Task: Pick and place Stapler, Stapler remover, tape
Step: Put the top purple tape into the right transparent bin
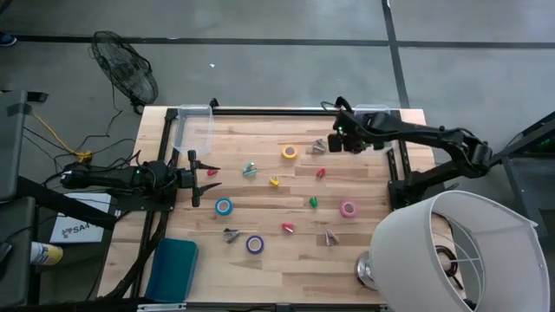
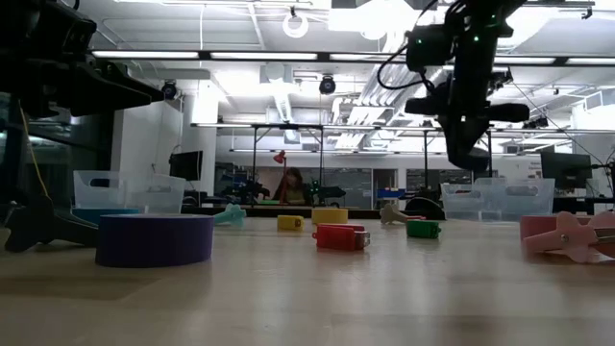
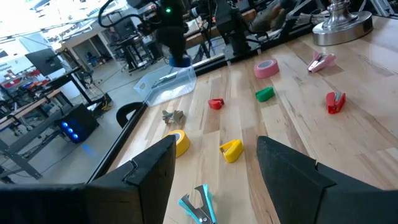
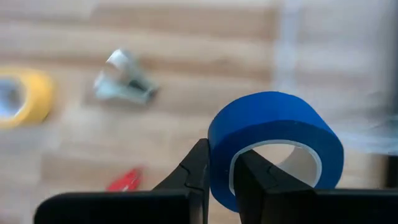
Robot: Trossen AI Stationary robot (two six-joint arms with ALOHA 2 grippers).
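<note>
My right gripper [image 4: 222,157] is shut on a dark blue tape roll [image 4: 277,146]. It is raised above the table's far right part [image 1: 338,139], next to a clear bin [image 1: 375,115]. On the table lie yellow tape [image 1: 290,152], light blue tape [image 1: 224,206], purple tape [image 1: 254,244] and pink tape [image 1: 348,209]. Small staplers, such as the yellow [image 1: 274,181] and green [image 1: 313,202] ones, and staple removers, such as the teal [image 1: 250,169] and grey [image 1: 316,146] ones, lie among them. My left gripper [image 1: 206,173] is open at the table's left side and holds nothing. My right gripper pinches the wall of the dark blue tape roll [image 4: 221,171]. One finger [image 4: 252,177] is inside the hollow centre and the other finger [image 4: 194,171] is outside. The roll is lifted clear of the table and stands on edge beyond the fingertips.
A second clear bin [image 1: 192,126] stands at the far left corner. A lamp with a white shade [image 1: 451,251] fills the near right corner. A teal case [image 1: 173,267] lies at the near left edge. Bare wood shows between the scattered items in the middle.
</note>
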